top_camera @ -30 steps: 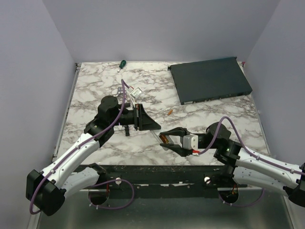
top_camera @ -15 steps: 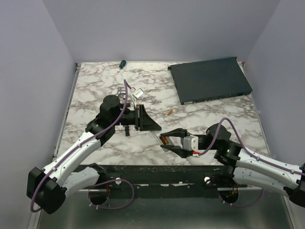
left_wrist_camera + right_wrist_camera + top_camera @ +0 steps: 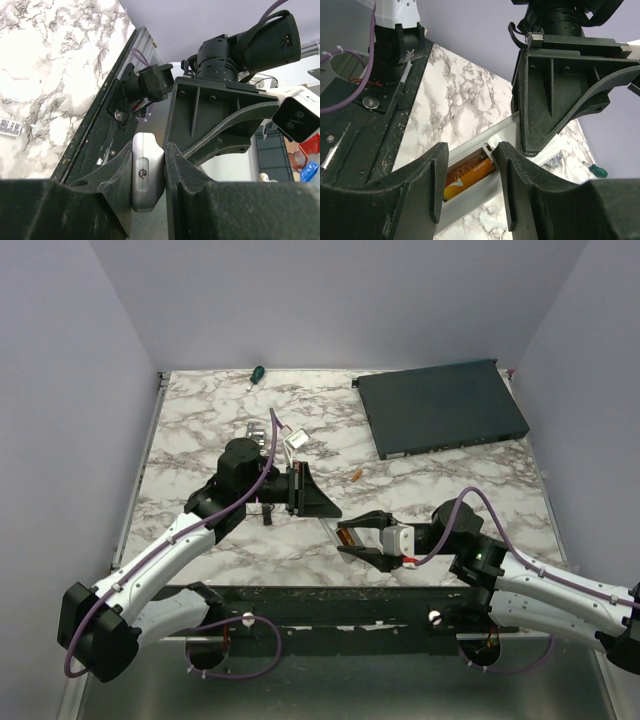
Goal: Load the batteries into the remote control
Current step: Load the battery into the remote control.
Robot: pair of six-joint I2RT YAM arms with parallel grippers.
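Observation:
My left gripper (image 3: 300, 492) is shut on the white remote control (image 3: 145, 190), which shows end-on between its jaws in the left wrist view. The remote (image 3: 485, 197) slants above the marble table with its back compartment open. Two orange batteries (image 3: 470, 175) lie side by side inside that compartment. My right gripper (image 3: 471, 185) is open, and its fingers straddle the compartment without clamping anything. In the top view an orange glint (image 3: 346, 534) shows between the right gripper's fingertips (image 3: 341, 538). One more orange battery (image 3: 357, 474) lies loose on the table beyond both grippers.
A large dark flat box (image 3: 440, 408) fills the far right corner. A green-handled screwdriver (image 3: 256, 372) lies at the far edge. A silver bracket (image 3: 250, 432) and a small white piece (image 3: 292, 438) sit just behind the left gripper. The black base rail (image 3: 330, 600) runs along the near edge.
The left arm has barely moved the remote. The right gripper has barely moved, staying over the compartment, jaws about as wide.

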